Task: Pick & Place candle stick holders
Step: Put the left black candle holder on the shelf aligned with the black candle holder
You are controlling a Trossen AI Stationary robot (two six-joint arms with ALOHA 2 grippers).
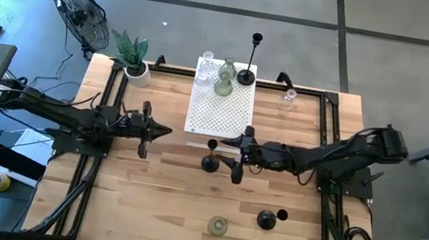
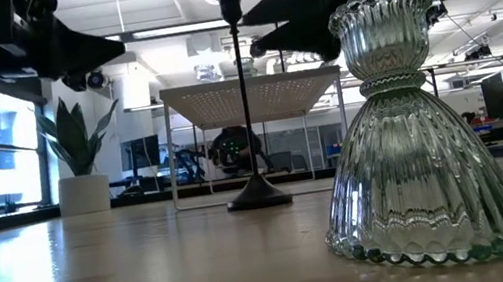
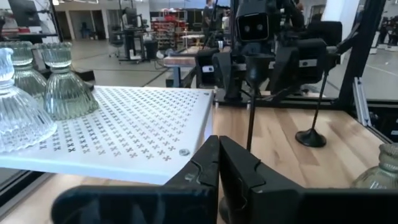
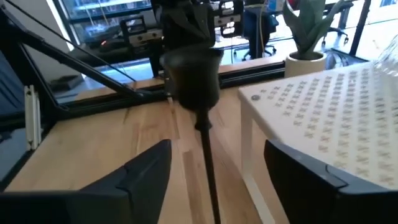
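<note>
The black candle stick holder (image 1: 210, 157) that is now in work stands upright on the wooden table (image 1: 142, 203), just beside the front edge of the white perforated box (image 1: 220, 108), and it is directly in front of the right gripper (image 1: 239, 155). In the right wrist view its cup and thin stem (image 4: 198, 87) rise between the two spread fingers (image 4: 140, 171), which do not touch it, so this gripper is unclenched and holds nothing. To do this step well, the gripper should probably go forward until the stem is centered between the fingers, then close softly on the stem under the cup, because a push from one side may tip such a tall, narrow piece. On the box, beyond the gripper, stand glass holders (image 1: 224, 79) and one more black holder (image 1: 248, 72); one clear holder (image 1: 287, 99) is on the table near the box. Behind the gripper, toward the near table edge, are a greenish glass holder (image 1: 218, 225) and a tall black one (image 1: 267, 220). The left gripper (image 1: 160, 131) waits well apart on the other side of the box, its fingers pressed together and empty. No brand, label or readable writing is visible; the box carries only a pattern of small marks.
</note>
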